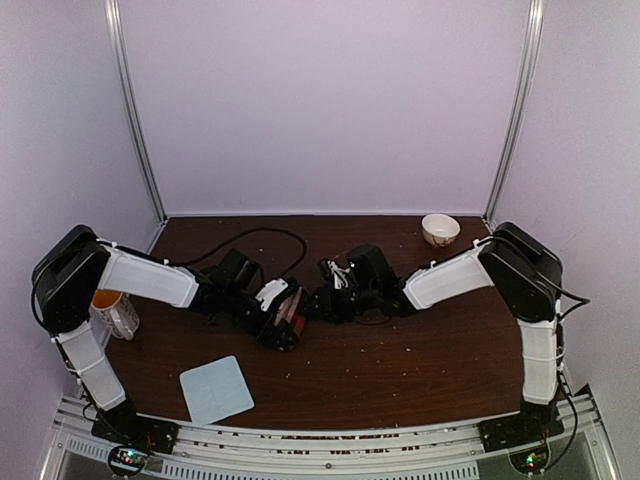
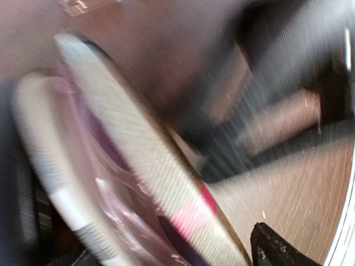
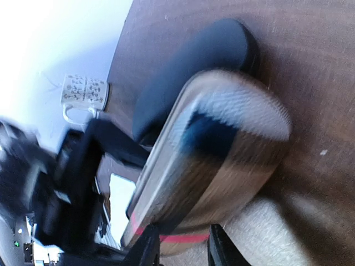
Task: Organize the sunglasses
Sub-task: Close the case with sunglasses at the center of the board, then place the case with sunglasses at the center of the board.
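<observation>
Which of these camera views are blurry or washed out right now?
Left wrist view: heavy motion blur, the case with the red mark smeared into streaks. Right wrist view: that case soft up close, wall blown out white, mug fairly sharp. Top view: sharp, evenly lit.

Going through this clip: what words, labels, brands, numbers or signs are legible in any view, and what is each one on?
No text can be read in any view.
Mug: rows of small dark marks, too small to tell whether they are letters or a pattern.
Case: a red stripe near one end and no visible lettering; it is blurred in both wrist views.
</observation>
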